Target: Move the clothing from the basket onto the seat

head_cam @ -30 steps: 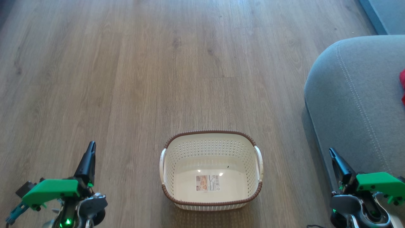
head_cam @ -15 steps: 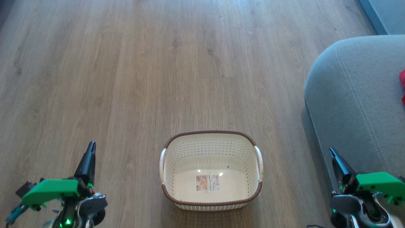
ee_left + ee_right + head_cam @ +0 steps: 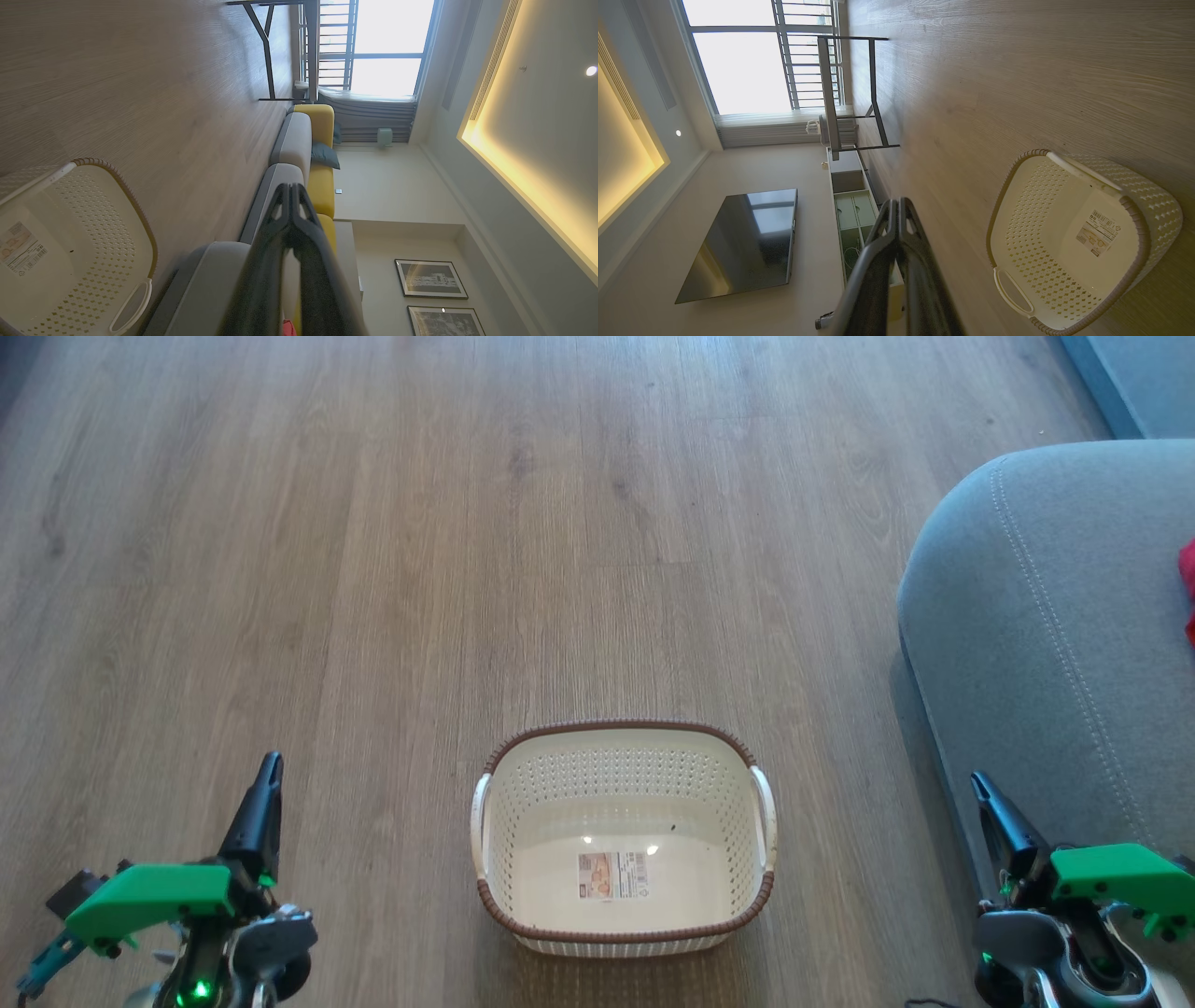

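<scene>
Close to done by the look of it, perhaps done already. At lower centre of the head view, the basket (image 3: 621,784), empty of fabric: nothing inside but a label sticker (image 3: 611,875) on the bare bottom. At the right edge of the same frame, a strip of the clothing (image 3: 1188,583), bright red, lying on the seat (image 3: 1046,644) and well apart from the basket; cut off by the frame edge beyond that. Judging from this, little or nothing left to carry over.

At lower left, the left gripper (image 3: 269,770); at lower right, the right gripper (image 3: 980,791). Fingers pressed together on both, holding nothing, tips pointing up the frame, neither touching the basket.

Counted:
- one basket, with two side handles
- one label sticker
- two grey seat cushions in the head view
- two grippers
- of the clothing, a single red patch in sight; impossible to tell whether one garment or several
</scene>
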